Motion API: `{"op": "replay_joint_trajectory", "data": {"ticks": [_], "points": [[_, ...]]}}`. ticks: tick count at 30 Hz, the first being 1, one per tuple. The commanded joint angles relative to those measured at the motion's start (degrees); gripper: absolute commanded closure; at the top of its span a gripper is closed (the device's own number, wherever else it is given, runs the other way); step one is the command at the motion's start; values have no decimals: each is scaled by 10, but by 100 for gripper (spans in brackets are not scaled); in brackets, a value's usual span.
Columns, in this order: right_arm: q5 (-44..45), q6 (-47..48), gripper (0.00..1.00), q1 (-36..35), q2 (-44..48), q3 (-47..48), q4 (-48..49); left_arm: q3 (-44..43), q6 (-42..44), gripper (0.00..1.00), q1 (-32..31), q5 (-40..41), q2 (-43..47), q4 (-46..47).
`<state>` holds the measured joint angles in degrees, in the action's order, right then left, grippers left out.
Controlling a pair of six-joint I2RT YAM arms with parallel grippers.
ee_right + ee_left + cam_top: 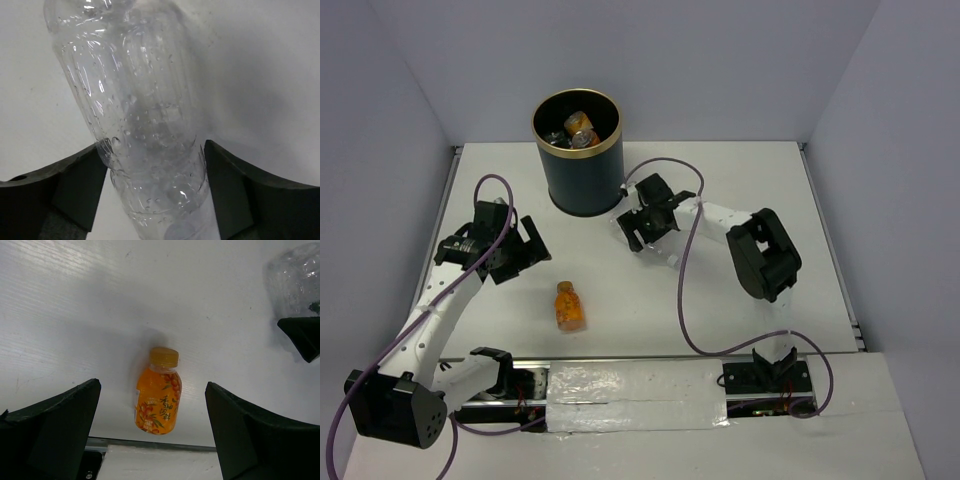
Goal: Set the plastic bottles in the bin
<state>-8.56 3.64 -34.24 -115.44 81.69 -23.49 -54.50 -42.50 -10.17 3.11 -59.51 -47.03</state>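
White laminate, matt and faintly grained, makes up the worktop (740, 290). The bin (577, 165) is a tall dark cylinder with a thin gold rim. It stands just beyond the right pincer (152, 147) and to its left, with a few bottles (582, 130) lying inside.

The clear bottle (145, 110) lies in that pincer's mouth. It is thin, ribbed plastic, beaded inside with droplets. The black fingers (75, 185) sit against either flank of it near the neck, but I cannot tell whether they are clamped or only touching.

This looks like the grasp before the carry. The wall is soft and slick, so the squeeze should be firm enough to dent the ribs slightly without crushing it. The bottle slants across the jaws, so it is likely to swing on the lift. It should rise clear of the gold rim before crossing over.

The left pincer (525, 250) hangs with its jaws wide apart, holding nothing. The orange bottle (159, 400) lies on its side below and ahead of it, centred between the fingers. It is squat and round-shouldered, with a yellow cap pointing away and a glossy printed label.
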Motion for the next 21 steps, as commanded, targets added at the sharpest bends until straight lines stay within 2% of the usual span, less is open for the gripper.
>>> {"op": "replay_joint_trajectory", "data": {"ticks": [1, 3, 7, 11, 15, 21], "points": [[18, -24, 22, -14, 60, -28, 21, -8, -11, 1, -1, 2, 1, 13], [32, -34, 31, -15, 92, -41, 24, -8, -10, 1, -1, 1, 0, 14], [42, -35, 39, -15, 153, -30, 6, -12, -9, 1, -1, 3, -1, 14], [42, -35, 40, -15, 205, 21, -24, -14, -5, 1, -1, 12, -1, 12], [84, -90, 40, -16, 246, 92, -13, -17, -1, 1, -1, 21, -1, 8], [178, -162, 40, -17, 201, 261, 41, -14, -1, 1, -1, 13, -3, 15]]}}
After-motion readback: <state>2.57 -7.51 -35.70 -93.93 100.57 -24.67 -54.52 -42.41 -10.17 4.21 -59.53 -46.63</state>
